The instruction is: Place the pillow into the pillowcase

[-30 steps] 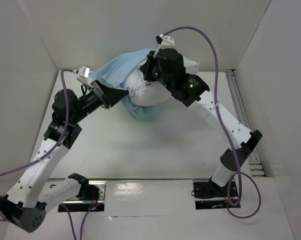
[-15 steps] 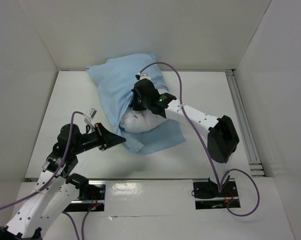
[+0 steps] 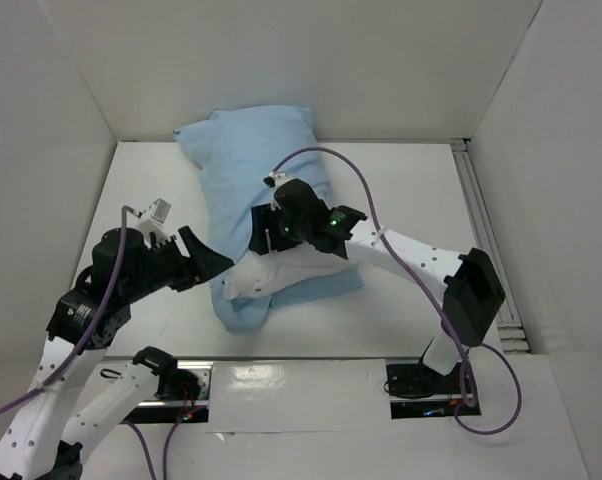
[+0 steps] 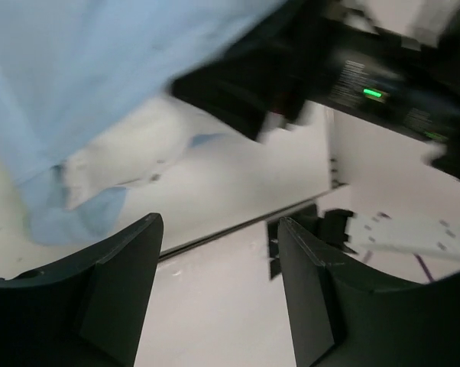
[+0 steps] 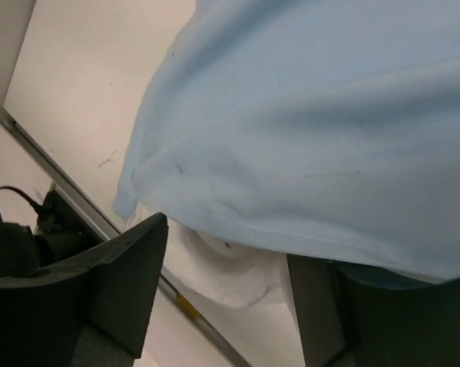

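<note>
The light blue pillowcase (image 3: pixel 249 160) lies on the white table, running from the back wall toward the front. The white pillow (image 3: pixel 266 272) is mostly inside it, with only its near end sticking out of the mouth. My right gripper (image 3: pixel 267 234) hovers over that mouth, open. In the right wrist view (image 5: pixel 226 241) the pillow end (image 5: pixel 230 267) bulges between the spread fingers under the pillowcase hem (image 5: pixel 306 153). My left gripper (image 3: pixel 214 262) stands just left of the near end, open and empty (image 4: pixel 220 223). The left wrist view shows the pillowcase (image 4: pixel 100 69) and pillow end (image 4: pixel 108 157) ahead.
White walls close in the table at the back and both sides. A metal rail (image 3: pixel 486 240) runs along the right edge. The arms' base plates (image 3: pixel 231 378) sit along the front edge. The right arm's black wrist (image 4: pixel 352 69) fills the upper right of the left wrist view.
Both grippers have gone from shut to open, letting go of the pillowcase. The bundle has come down from the air and settled on the table, and the left gripper has drawn back leftward.
</note>
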